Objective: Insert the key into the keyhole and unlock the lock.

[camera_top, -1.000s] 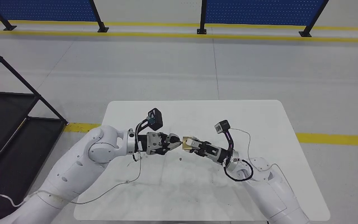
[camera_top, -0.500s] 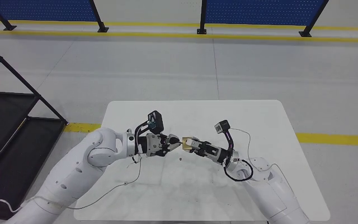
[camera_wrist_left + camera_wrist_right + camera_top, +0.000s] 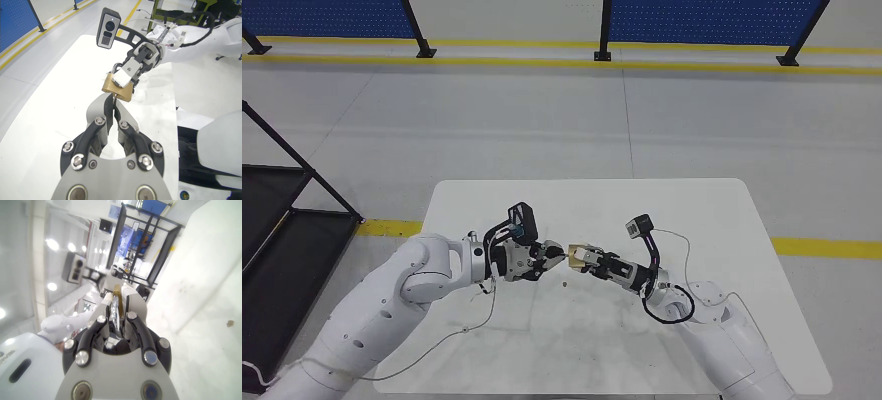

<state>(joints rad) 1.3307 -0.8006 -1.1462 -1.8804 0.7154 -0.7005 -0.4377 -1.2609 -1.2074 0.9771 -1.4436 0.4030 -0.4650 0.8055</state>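
So both arms meet up in mid-air over the middle of the white table (image 3: 692, 210), nothing resting on it. The right gripper (image 3: 585, 257) has its padded fingers (image 3: 122, 78) clamped on the flat brass faces of the padlock (image 3: 109, 86). The shackle (image 3: 114, 67) points back toward that arm's wrist and the bottom face with the keyhole (image 3: 115, 95) points out at the other arm. The left gripper (image 3: 113, 103) is pinched nearly all the way closed on the key (image 3: 114, 97). Just a short bit of shaft sticks out past the fingertips, and it meets the lock's bottom face right at the keyhole. I can't tell how deep it's in, or whether it's only touching the opening. What matters here, I think, is that the key's long axis runs straight out along the left fingers and looks pretty much in line with the lock's shackle-to-keyhole axis, so the two grippers are basically nose to nose with the lock between them. From the right wrist view the padlock shows edge-on, squeezed between the two fingers. My guess is the next bit is more of the twist the left wrist is already making, and then the left gripper opening. Any tilt between key and lock would probably jam it or make the key slip in the pinch.
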